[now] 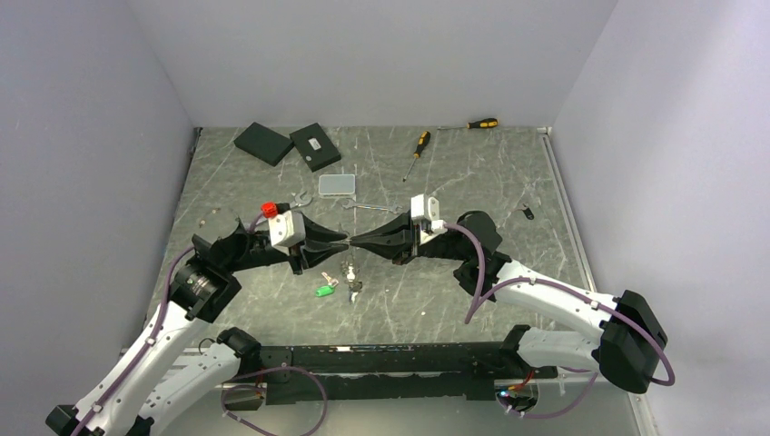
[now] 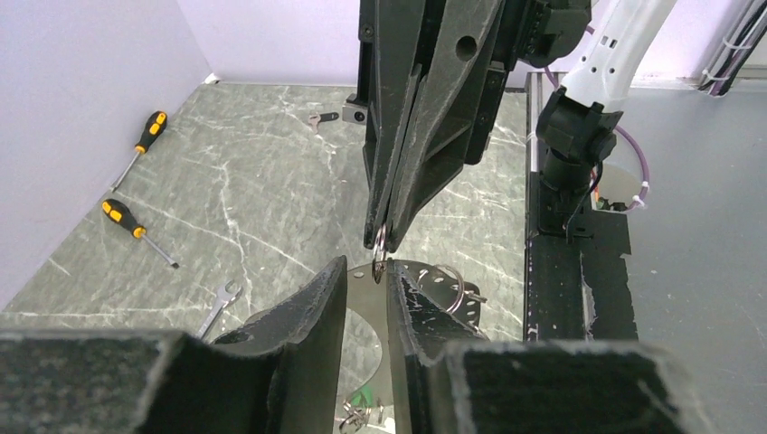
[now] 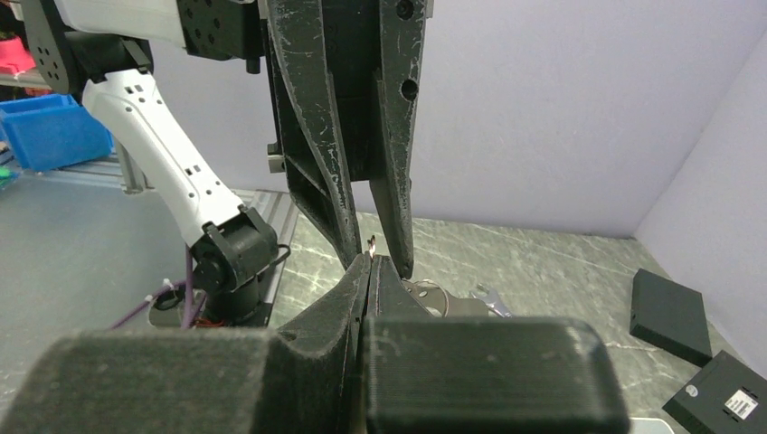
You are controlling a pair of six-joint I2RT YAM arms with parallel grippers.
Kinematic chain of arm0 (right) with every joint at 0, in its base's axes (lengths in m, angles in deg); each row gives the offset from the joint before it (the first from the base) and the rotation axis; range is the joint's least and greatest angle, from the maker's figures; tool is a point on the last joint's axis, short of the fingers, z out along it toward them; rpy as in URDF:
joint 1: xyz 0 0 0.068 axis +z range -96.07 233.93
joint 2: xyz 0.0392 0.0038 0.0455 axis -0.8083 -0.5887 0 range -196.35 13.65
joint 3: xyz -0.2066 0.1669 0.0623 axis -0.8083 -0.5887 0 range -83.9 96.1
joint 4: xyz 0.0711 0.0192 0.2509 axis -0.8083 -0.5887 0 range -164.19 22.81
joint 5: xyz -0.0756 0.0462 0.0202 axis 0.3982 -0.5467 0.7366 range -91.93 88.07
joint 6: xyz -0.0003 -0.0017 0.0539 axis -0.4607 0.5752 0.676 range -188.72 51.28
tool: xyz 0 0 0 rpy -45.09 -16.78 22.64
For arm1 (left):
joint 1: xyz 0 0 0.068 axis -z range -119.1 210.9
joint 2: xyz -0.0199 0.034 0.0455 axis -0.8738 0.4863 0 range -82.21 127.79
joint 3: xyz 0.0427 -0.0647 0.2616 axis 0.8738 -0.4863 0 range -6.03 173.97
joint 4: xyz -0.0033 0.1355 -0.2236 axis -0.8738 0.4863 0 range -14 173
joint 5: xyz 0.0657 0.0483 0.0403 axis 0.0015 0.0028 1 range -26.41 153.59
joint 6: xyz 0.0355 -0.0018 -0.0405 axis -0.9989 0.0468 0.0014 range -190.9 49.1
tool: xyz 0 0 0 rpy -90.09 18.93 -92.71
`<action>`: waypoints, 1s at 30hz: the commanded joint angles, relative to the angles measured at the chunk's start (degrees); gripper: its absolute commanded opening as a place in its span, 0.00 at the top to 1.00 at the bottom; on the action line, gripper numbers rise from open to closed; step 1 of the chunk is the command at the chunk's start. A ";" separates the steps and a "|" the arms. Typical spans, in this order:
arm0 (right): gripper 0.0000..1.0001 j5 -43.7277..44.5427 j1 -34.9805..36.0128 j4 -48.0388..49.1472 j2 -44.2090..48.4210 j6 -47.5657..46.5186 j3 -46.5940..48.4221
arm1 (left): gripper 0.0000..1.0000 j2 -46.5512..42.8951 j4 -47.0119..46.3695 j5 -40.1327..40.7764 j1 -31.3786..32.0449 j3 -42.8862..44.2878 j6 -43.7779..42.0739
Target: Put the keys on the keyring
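Right gripper: its fingers are pressing fully together. In the left wrist view the tips are pinching a small metal loop that is sticking out below them.
Small metal loop: whether it is belonging to a key or to the keyring cannot be told.
Left gripper: its fingers are standing partly spread, with a clear gap showing between them. The tips are sitting just beside the small metal loop, one on either side. Whether they are touching it cannot be told.
Meeting point: both grippers are facing tip to tip above the table, at the centre of the top view.
Keyring: a thin wire arc is showing through the left gripper's gap, at the lower centre of the left wrist view. The top view is not resolving it.
Keys: a small cluster is lying on the table just below the tips. A green-headed key is lying just left of the cluster. A black-tagged key is lying well apart at centre right.
Left wrist view only: it is showing the pinched loop and the wire arc.
Right wrist view only: it is showing the closed seam between the right fingers, with the left fingers hanging from the top of the frame. Two black boxes are sitting at lower right.
Top view: it is showing a clear box at upper centre and two screwdrivers near the far edge.
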 commanded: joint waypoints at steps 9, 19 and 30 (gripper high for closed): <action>1.00 -0.57 -0.32 4.53 1.50 0.37 0.33 | 0.86 1.43 -2.88 -2.56 0.17 0.49 1.44; 1.00 -0.35 -0.51 5.25 1.93 0.72 0.12 | 0.79 1.12 -3.80 -2.00 0.18 0.02 2.73; 1.00 0.41 -0.58 6.38 2.06 1.08 -0.24 | 0.68 0.96 -4.91 -1.34 0.18 -0.47 4.76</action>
